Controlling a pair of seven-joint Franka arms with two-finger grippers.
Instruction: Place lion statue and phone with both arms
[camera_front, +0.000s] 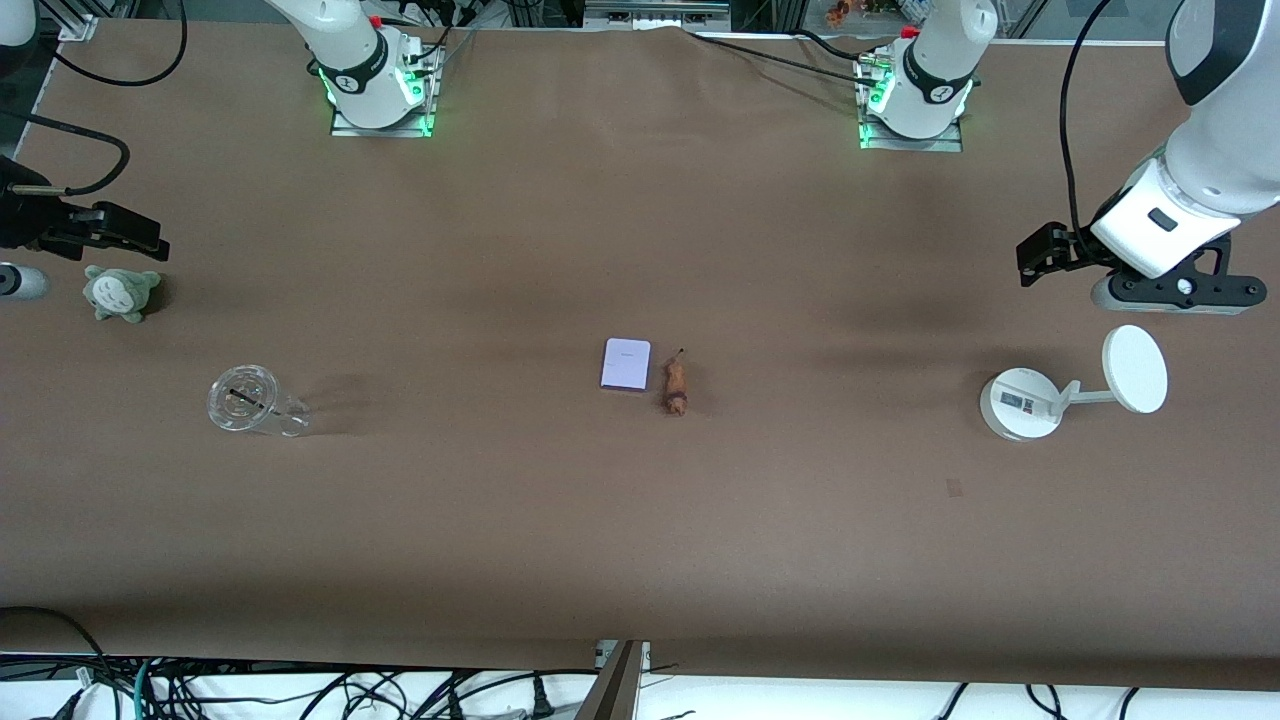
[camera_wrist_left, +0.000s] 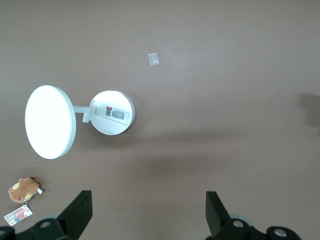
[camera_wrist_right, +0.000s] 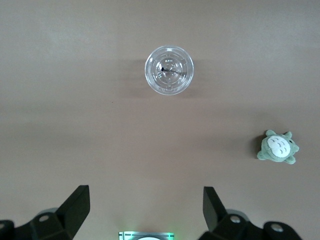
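Front view: phone (camera_front: 627, 364) and lion statue (camera_front: 676, 387) are seen just beside each other mid-table, well apart from every edge, untouched by either arm. Placement is judged either done or not begun. Left gripper (camera_front: 1030, 262) moves at the left arm's table end, right gripper (camera_front: 135, 240) waits at the right arm's end.

Left wrist view: fingers (camera_wrist_left: 80, 210) are spread wide, empty, over a white stand (camera_wrist_left: 112, 112).

Right wrist view: fingers (camera_wrist_right: 77, 205) are wide, empty; clear cup (camera_wrist_right: 169, 69) and grey-green plush (camera_wrist_right: 277, 148) are seen.

Desk (camera_front: 640, 520): wide, covered with plain brown matte sheet.
Light: soft, even, faint shadows on the sheet.
Floor: white strip along the near desk edge, many black cables (camera_front: 300, 690) lying there.
Frame: metal rails (camera_front: 655, 12) at the upper edge.
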